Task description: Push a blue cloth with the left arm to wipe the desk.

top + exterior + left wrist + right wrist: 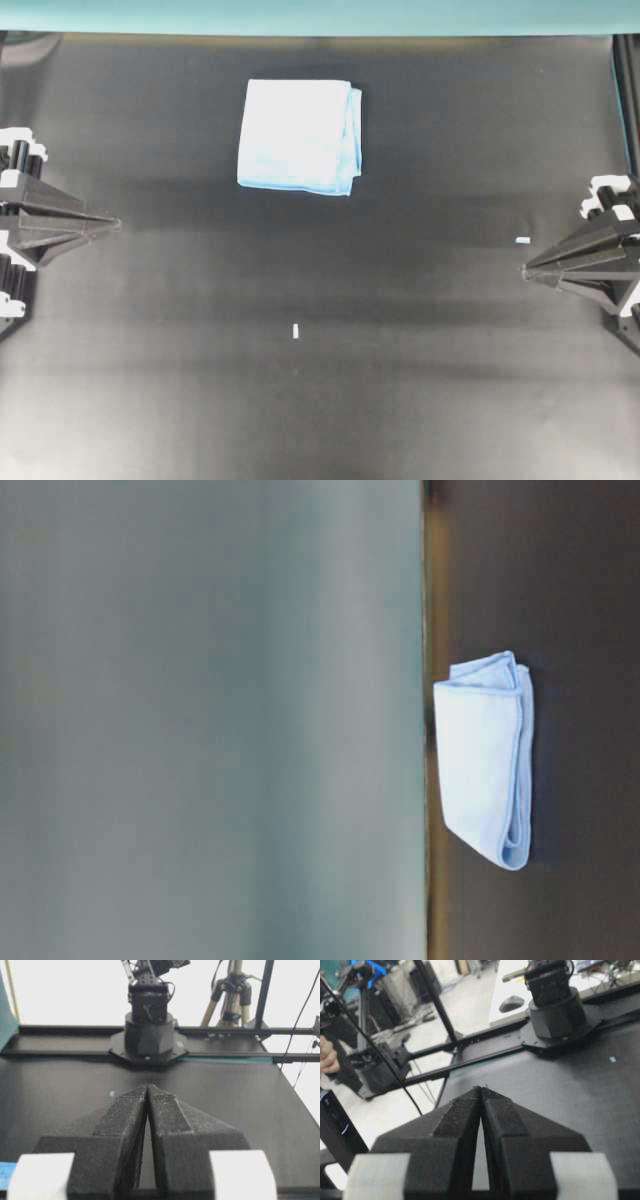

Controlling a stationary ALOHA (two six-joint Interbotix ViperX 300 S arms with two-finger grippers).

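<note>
The light blue folded cloth [298, 137] lies flat on the black desk [300, 400] at the upper middle, its layered edges on the right side. It also shows in the table-level view [485, 760]. My left gripper [115, 225] is shut and empty at the desk's left edge, well apart from the cloth, which lies up and to its right. In its wrist view [148, 1087] the jaws meet at the tip. My right gripper [528, 270] is shut and empty at the right edge, its tips also together in its wrist view [481, 1089].
A teal strip [320, 15] runs along the desk's far edge, just behind the cloth. Small white tape marks sit at the lower middle [296, 331] and near the right gripper [522, 240]. Each wrist view shows the opposite arm's base [149, 1035] [555, 1005].
</note>
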